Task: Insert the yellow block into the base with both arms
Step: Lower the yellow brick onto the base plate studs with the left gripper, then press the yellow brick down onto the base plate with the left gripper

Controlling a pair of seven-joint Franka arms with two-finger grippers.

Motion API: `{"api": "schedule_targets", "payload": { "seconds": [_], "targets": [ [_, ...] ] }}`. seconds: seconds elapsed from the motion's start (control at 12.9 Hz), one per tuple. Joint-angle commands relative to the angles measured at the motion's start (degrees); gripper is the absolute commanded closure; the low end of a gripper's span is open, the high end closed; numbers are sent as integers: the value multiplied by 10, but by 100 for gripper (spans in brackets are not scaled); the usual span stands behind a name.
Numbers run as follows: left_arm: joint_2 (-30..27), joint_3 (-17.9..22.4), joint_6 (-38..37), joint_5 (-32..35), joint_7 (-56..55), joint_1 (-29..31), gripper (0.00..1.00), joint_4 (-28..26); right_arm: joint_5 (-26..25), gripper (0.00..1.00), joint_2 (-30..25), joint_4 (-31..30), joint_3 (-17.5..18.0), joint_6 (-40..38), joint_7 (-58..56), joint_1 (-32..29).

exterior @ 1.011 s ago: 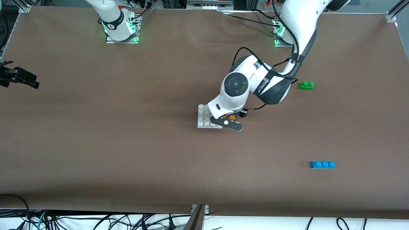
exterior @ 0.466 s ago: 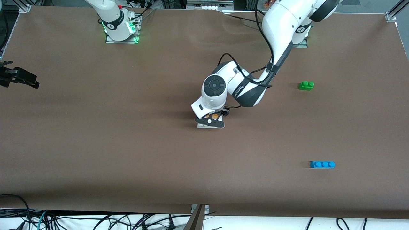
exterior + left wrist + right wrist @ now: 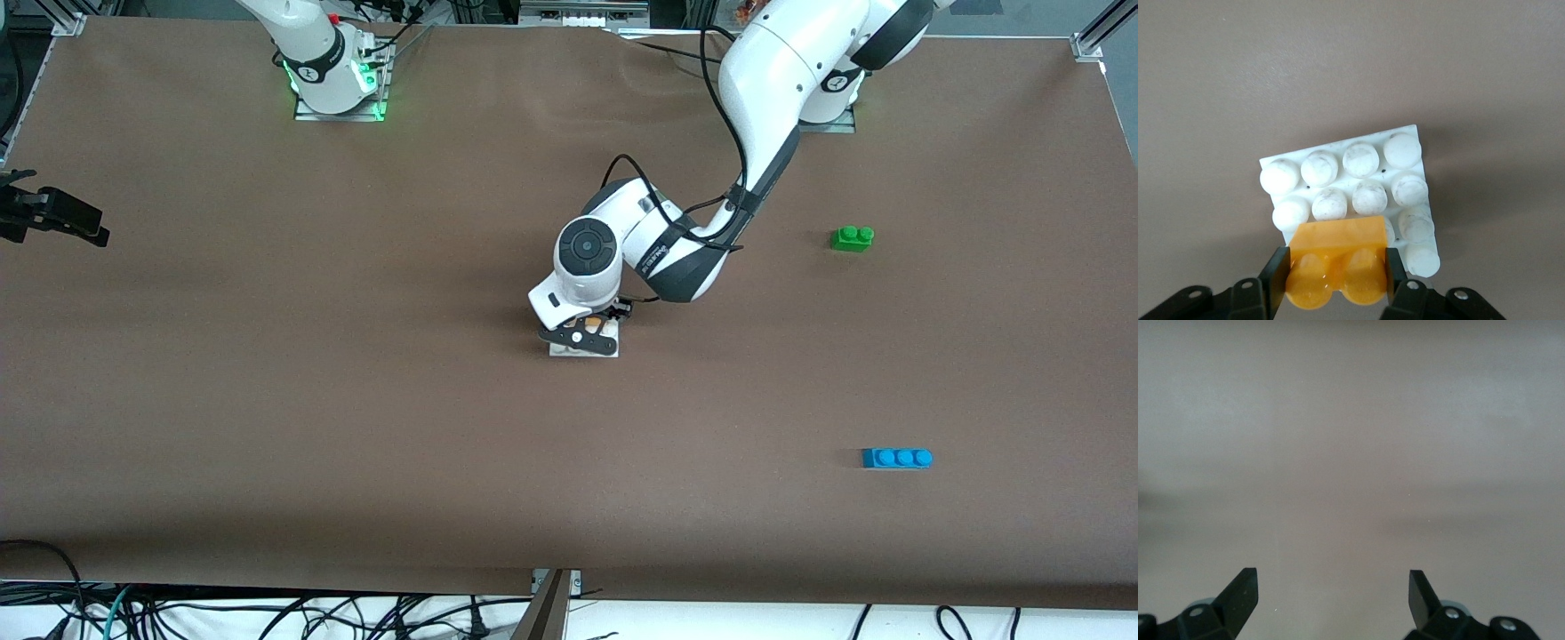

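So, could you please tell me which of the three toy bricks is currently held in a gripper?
The yellow block, clamped in the left gripper over the base. The green brick and blue brick lie free on the table.

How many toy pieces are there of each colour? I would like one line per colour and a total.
Yellow block, held by the left gripper over the base: 1
White base: 1
Green brick: 1
Blue brick: 1
Total: 4

The left arm's wrist hides most of the base (image 3: 563,350) in the front view; the yellow block (image 3: 1337,267) covers some of its studs.
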Motion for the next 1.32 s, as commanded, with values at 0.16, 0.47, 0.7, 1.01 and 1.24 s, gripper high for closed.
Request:
{"api": "schedule_targets", "payload": {
  "seconds": [0.16,0.47,0.7,1.01,1.24],
  "targets": [
    [13,6,5,2,-6,-18,80,20,-5,0,-4,-2,6,-3,-8,-9],
    [14,7,5,8,-5,-19,80,16,-5,0,-3,-2,5,-2,-8,-9],
    [17,7,5,8,-6,-19,80,16,-5,0,-3,-2,5,-2,-8,-9],
    [19,7,5,7,0,-19,78,16,-5,0,-2,-2,5,-1,-8,-9],
    [21,7,5,7,-6,-19,76,16,-5,0,-2,-2,5,-1,-9,-9]
  ]
}}
